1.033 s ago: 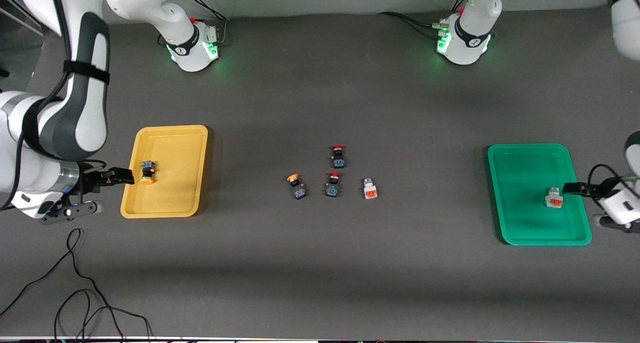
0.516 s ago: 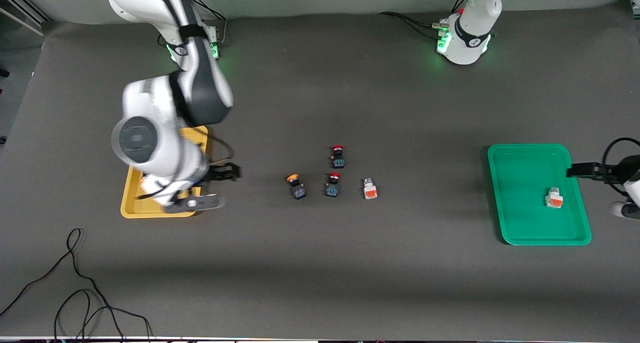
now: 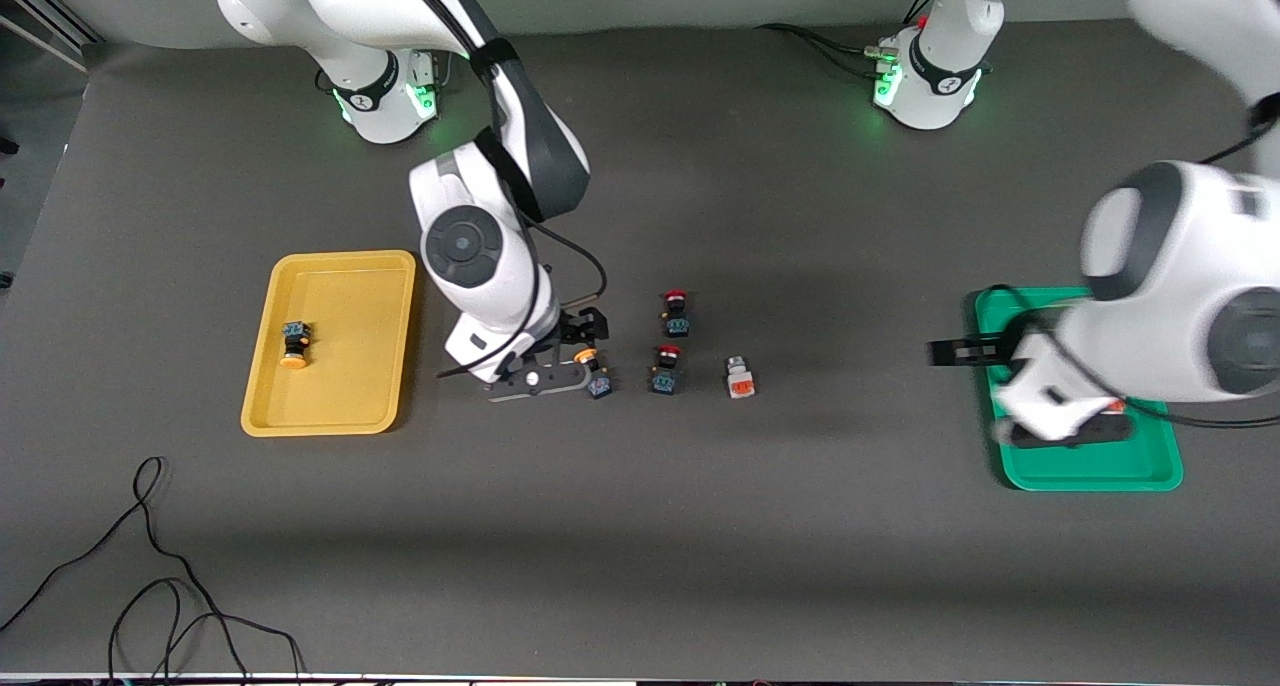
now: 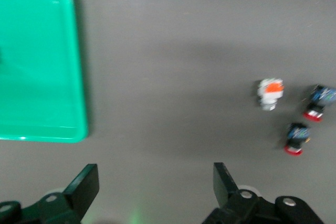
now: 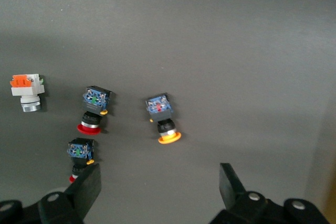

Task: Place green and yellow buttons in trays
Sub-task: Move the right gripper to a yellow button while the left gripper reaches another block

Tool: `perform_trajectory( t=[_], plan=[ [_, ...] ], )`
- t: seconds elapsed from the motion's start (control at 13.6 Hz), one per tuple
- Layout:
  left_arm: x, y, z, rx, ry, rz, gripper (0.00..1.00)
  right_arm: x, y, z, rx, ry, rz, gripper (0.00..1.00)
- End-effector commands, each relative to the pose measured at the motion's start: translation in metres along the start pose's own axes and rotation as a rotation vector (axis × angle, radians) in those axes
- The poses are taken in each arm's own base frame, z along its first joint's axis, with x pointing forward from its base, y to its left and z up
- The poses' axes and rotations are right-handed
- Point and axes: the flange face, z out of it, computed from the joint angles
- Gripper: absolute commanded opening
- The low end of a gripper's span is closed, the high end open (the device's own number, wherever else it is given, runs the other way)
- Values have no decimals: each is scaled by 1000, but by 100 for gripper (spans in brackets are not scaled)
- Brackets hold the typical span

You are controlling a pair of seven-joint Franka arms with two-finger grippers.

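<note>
The yellow tray (image 3: 340, 266) holds one yellow-capped button (image 3: 294, 345). A second yellow-capped button (image 3: 592, 371) lies mid-table, also seen in the right wrist view (image 5: 164, 119). My right gripper (image 3: 588, 328) (image 5: 157, 187) is open and empty, near it but high above the table. A whitish-grey button with an orange patch (image 3: 740, 377) (image 4: 270, 93) (image 5: 26, 92) lies in the same cluster. My left gripper (image 3: 945, 352) (image 4: 156, 184) is open and empty, over bare table beside the green tray (image 3: 1090, 471) (image 4: 37, 77). The left arm hides most of that tray's inside.
Two red-capped dark buttons (image 3: 676, 312) (image 3: 666, 368) lie between the yellow-capped and whitish buttons; they also show in the right wrist view (image 5: 93, 109) (image 5: 80, 156). A black cable (image 3: 150, 566) loops near the front edge at the right arm's end.
My right arm swung from beside the yellow tray to the middle cluster. My left arm swung from the green tray's outer side across it toward the middle. Both grippers stay open.
</note>
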Motion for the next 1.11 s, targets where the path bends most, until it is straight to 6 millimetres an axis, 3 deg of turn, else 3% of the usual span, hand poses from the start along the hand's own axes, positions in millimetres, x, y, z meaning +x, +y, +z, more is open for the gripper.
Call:
perform_trajectory(
  t=[0.0,0.15,0.3,0.44,0.52,0.59,0.74,0.81,0.89,1.03],
  plan=[
    [2,58,44,1,33,-58,98,7,-7,45,-17,17,-89,100],
    [5,89,81,-10,53,-69,98,8,-6,85,-42,36,-138,100],
    [4,123,133,-11,55,-97,98,1,-10,126,-49,56,-153,100],
    [1,151,183,-31,89,-124,98,-3,-14,156,-57,66,-162,100],
    [1,159,204,-34,100,-114,98,-4,-16,163,-55,76,-164,100],
    [2,165,219,-38,100,-107,98,-5,-17,167,-56,73,-163,91],
    [5,171,240,-44,105,-100,99,-4,-16,169,-51,69,-152,47],
    [5,174,245,-45,107,-95,99,-4,-15,169,-50,68,-146,33],
    [5,175,252,-43,102,-94,99,-3,-13,167,-48,67,-141,23],
    [3,182,264,-42,102,-85,99,0,-9,159,-42,62,-128,19]
  ],
)
